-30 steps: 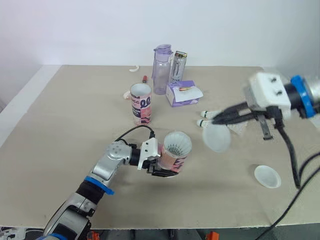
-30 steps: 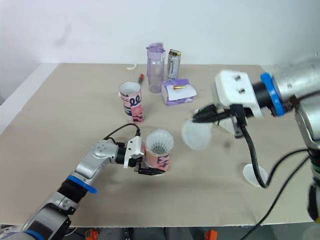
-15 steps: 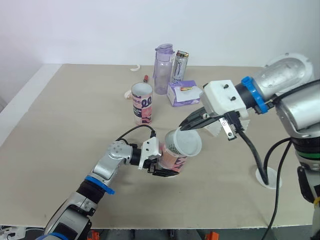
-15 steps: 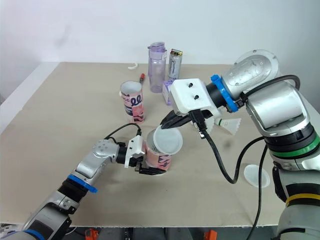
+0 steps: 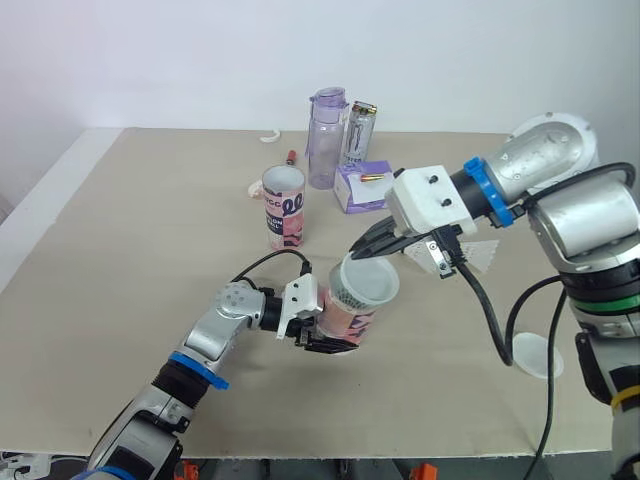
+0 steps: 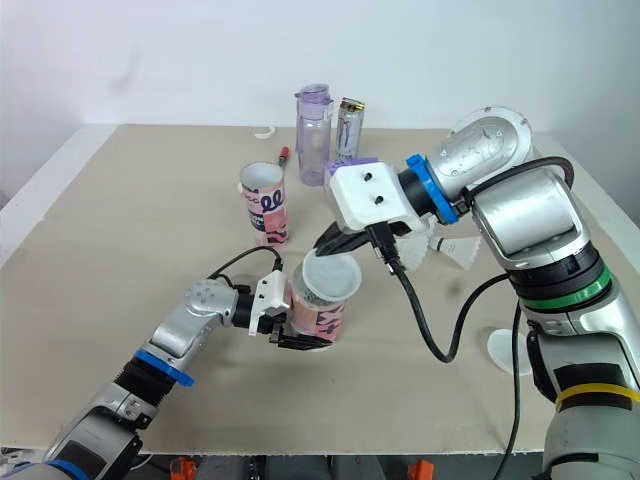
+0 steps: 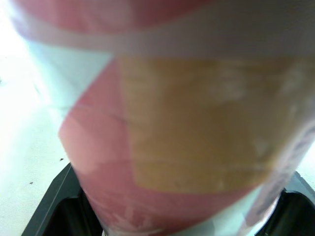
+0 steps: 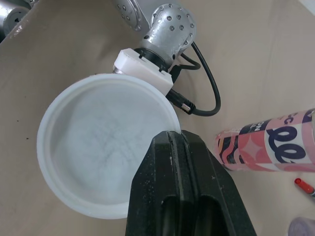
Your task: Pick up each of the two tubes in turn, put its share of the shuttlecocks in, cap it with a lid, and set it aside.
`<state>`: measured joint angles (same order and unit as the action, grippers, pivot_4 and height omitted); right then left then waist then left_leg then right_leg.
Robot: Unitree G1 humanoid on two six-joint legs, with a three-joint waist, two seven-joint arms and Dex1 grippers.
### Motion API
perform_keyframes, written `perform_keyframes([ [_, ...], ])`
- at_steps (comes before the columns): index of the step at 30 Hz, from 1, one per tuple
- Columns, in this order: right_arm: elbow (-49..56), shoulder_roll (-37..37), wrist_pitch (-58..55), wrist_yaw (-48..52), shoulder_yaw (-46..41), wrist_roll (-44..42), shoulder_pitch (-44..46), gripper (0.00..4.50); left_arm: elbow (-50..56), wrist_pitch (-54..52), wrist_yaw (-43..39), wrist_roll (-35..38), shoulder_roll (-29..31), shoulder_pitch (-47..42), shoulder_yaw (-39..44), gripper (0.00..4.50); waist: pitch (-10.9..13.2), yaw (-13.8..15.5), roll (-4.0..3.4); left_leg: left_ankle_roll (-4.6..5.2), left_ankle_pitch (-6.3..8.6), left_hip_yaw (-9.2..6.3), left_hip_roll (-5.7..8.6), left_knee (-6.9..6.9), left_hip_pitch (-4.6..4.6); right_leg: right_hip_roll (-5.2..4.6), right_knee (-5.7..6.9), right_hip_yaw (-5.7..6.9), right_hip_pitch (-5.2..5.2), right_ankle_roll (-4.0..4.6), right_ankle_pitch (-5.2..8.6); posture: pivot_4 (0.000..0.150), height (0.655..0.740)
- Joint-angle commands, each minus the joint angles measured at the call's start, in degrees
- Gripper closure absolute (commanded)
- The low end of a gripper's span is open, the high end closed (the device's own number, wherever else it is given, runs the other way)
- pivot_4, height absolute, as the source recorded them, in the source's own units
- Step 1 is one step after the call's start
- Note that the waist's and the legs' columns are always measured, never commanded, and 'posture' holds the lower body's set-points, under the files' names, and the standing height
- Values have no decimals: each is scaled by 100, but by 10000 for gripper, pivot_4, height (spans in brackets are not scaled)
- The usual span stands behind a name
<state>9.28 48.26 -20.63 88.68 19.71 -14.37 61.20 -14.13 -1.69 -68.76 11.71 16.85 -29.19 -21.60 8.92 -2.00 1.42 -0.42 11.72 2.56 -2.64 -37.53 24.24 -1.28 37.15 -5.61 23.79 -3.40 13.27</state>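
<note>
Tube clamped in left pincer, right pincer pinching lid over it; second tube stands behind.

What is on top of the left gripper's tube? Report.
A translucent white lid, pinched by the right gripper, covers the mouth of the tube. Contents beneath are hidden.

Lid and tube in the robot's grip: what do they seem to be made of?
Lid: probably thin plastic, milky and translucent with a matte look; a faint grey pattern shows through it.
Tube: likely cardboard or a paper-wrapped shell, judging by the printed pink, white and tan label with little shine. What lies under the print cannot be told.
</note>
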Motion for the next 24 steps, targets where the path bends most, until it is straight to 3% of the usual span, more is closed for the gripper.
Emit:
perform_keyframes([
  [1,220,-25,-26,135,-110,-92,121,44678,-258,-195,184,-335,157,166,-78,11898,0,0,0,0,0,0,0,0,0,0,0,0,0,0,0,1500,7400],
  [24,-132,-214,506,110,15,313,65,44678,-198,-230,233,-345,187,223,-89,11898,0,0,0,0,0,2,0,1,0,-1,0,-1,2,0,0,1500,7400],
])
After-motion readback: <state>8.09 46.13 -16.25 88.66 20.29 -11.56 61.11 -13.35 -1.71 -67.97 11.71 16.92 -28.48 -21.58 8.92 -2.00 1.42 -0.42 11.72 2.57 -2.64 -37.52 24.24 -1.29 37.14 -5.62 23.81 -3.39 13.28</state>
